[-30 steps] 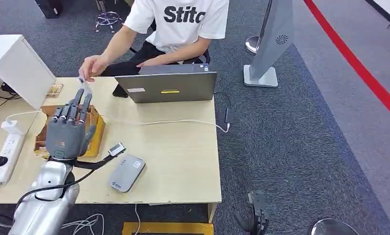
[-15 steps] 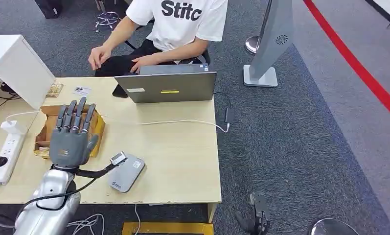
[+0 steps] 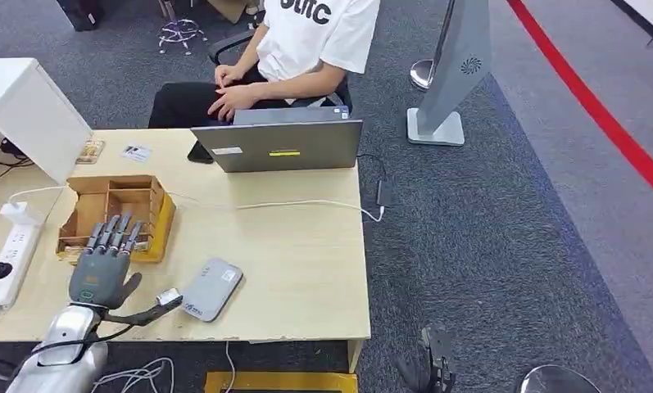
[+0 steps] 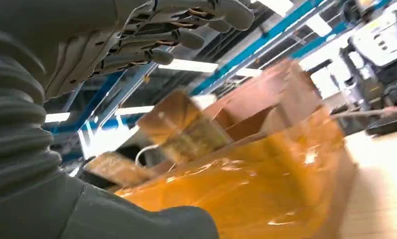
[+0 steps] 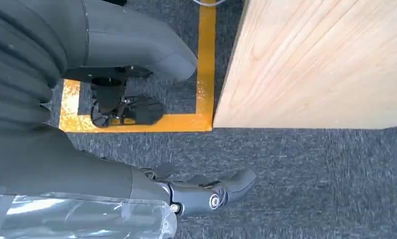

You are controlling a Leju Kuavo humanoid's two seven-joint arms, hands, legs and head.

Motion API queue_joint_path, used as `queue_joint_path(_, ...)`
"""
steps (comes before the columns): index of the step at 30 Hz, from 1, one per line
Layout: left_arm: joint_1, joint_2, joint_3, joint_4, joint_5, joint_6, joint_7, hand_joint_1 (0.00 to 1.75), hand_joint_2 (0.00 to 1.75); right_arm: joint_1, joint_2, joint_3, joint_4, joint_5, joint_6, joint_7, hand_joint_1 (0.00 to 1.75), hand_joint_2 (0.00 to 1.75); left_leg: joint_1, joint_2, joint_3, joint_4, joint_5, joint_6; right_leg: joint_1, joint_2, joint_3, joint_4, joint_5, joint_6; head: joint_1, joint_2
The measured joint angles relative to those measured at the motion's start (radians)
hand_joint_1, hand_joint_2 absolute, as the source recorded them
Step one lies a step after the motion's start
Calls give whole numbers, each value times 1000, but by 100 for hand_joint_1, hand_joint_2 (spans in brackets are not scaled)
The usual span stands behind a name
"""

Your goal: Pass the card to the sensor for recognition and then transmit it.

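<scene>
Now the left robot hand (image 3: pixel 100 266) hovers empty, fingers spread, at the desk's (image 3: pixel 306 270) left front over the wooden box (image 3: pixel 114 214). The card (image 3: pixel 136 152) lies near the back edge: probably thin, light and stiff, best pinched by an edge. The right robot hand hangs low, empty.

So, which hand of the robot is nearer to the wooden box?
Left. The left hand hovers at the wooden box's near edge; the right hand hangs below the tabletop, above the carpet.

My left hand (image 3: pixel 102 266) is raised palm-down, fingers (image 3: pixel 114 233) extended and slightly apart, holding nothing. My right hand (image 5: pixel 136 50) hangs low, fingers visible.
</scene>
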Motion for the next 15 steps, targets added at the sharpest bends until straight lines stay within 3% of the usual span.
queue_joint_path(4, -29, 0, 70, 48, 2, 1, -5, 0, 175, 0, 0, 0, 0, 2, 0, 2, 0, 175, 0, 0, 0, 0, 0, 0, 0, 0, 0, 0, 0, 0, 0, 0)
queue_joint_path(15, -45, -13, 136, 68, -27, 1, -34, 0, 175, -2, 0, 0, 0, 5, 2, 8, 0, 175, 0, 0, 0, 0, 0, 0, 0, 0, 0, 0, 0, 0, 0, 0)
